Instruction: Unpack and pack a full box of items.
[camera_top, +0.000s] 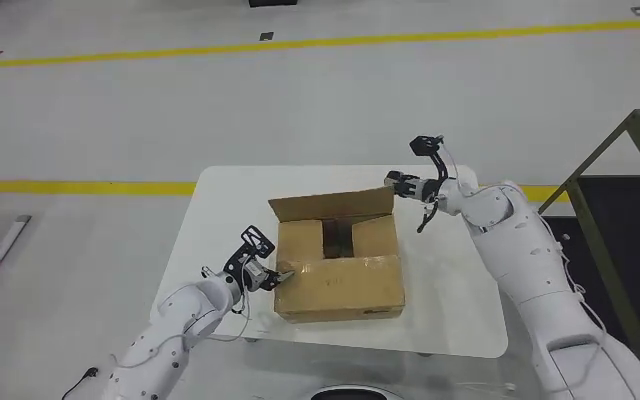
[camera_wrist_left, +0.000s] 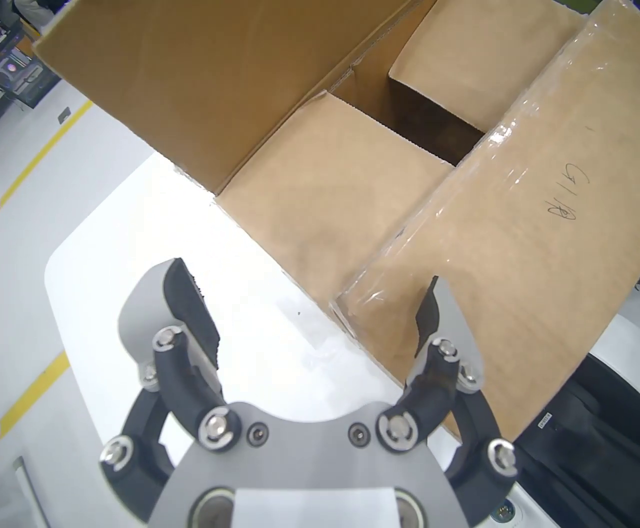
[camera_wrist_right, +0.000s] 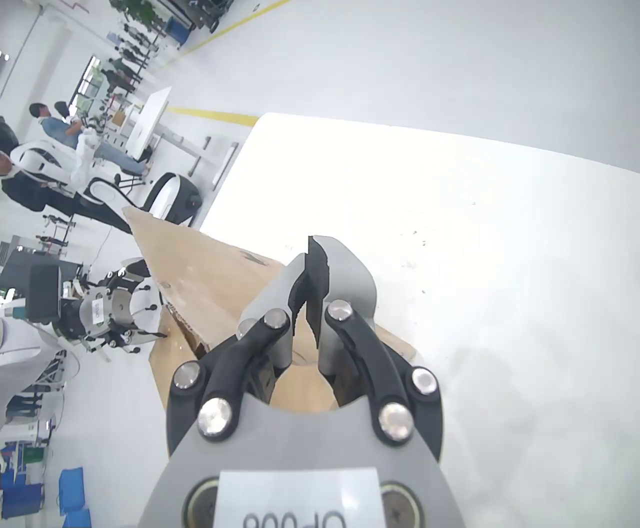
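1. Top view: box (camera_top: 340, 275) sits mid-surface (camera_top: 450, 320).
2. Left gripper (camera_wrist_left: 305, 275) has fingers spread at its 8 o'clock; right gripper (camera_wrist_right: 310, 250) has fingers pressed together at 1 o'clock.
3. Stiff cardboard, slick tape (camera_wrist_left: 425, 220); bare rear flap (camera_top: 330, 205) edge looks grabbable.

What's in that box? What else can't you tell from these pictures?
Contents of the cardboard box: top and left wrist views, inner flaps and shadow hide everything below the dark gap.
Whether the shut right gripper pinches the raised far flap: right wrist view, its fingers cover the flap's edge.
Whether the open left gripper touches the taped flap: left wrist view, a finger covers the spot.
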